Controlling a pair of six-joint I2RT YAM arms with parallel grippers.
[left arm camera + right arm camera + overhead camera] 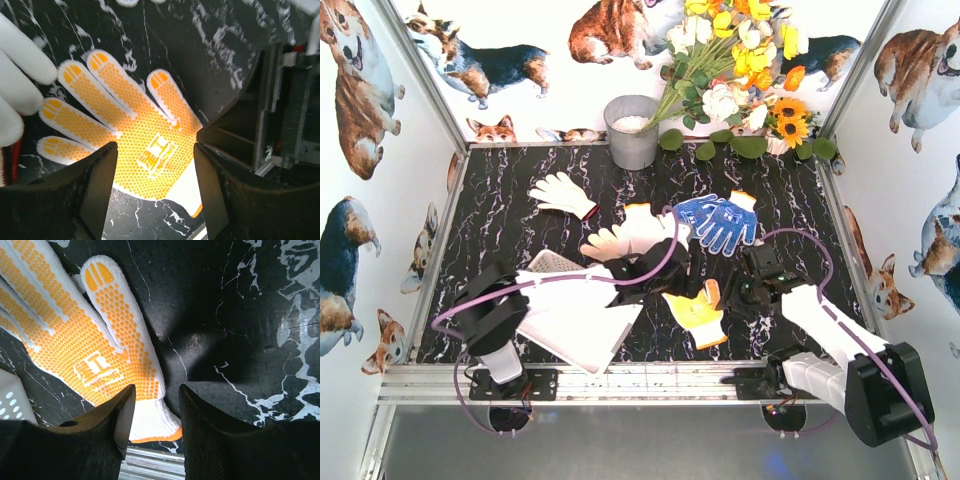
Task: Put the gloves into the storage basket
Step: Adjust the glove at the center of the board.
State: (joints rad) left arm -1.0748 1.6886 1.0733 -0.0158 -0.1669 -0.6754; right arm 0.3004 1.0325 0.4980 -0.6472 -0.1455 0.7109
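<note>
Your left gripper (155, 144) spreads wide, empty, over the yellow-orange dotted glove (137, 150) | that glove lies flat just right of the storage basket (570, 325), outside it | your right gripper (156, 390) is narrowly parted, empty, by the glove's cuff.

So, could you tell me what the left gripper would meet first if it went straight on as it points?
Probably the yellow-orange dotted knit glove lying flat on the black marbled table: the open left gripper frames its palm, though depth is unclear.

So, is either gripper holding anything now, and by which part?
Nothing is held. Both the left gripper and the right gripper are open over the yellow dotted glove, which lies flat on the table.
</note>
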